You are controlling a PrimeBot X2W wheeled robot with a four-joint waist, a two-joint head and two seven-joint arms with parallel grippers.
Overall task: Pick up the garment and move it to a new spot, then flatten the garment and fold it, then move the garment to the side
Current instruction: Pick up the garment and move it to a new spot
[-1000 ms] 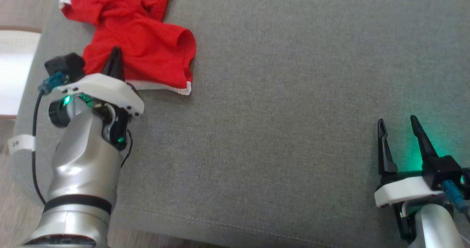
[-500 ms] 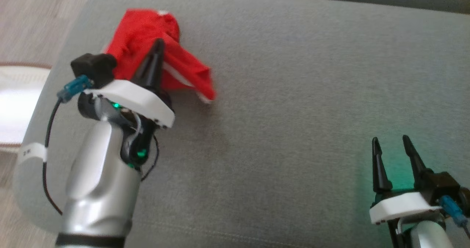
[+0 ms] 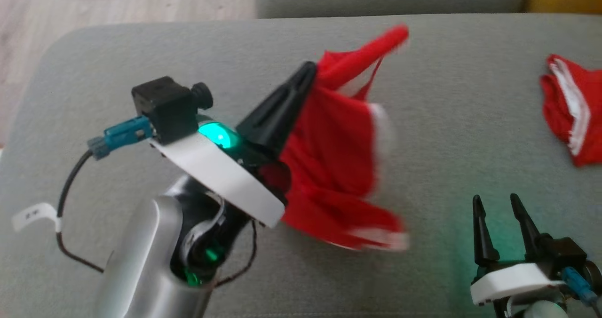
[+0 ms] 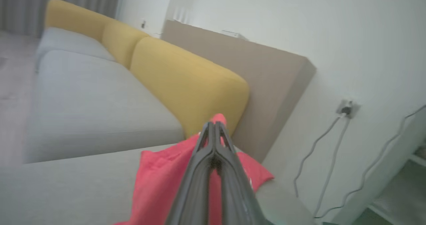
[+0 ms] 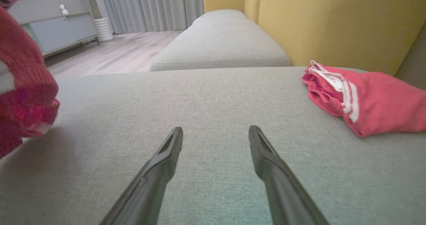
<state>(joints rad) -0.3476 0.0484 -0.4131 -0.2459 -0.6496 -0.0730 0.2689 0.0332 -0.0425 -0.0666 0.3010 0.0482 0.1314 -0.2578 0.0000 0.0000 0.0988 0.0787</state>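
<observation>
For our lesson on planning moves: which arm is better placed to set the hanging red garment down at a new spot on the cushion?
Left. The left gripper has its fingers shut on the garment, hanging above the cushion; the right gripper is open, apart from it.

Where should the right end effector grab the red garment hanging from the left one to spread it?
Take the white-trimmed lower edge, coming in from the right, low over the cushion. The left end effector pinches the garment near its top, so that loose bottom edge hangs nearest the open right end effector. Blur hides its exact fold.
</observation>
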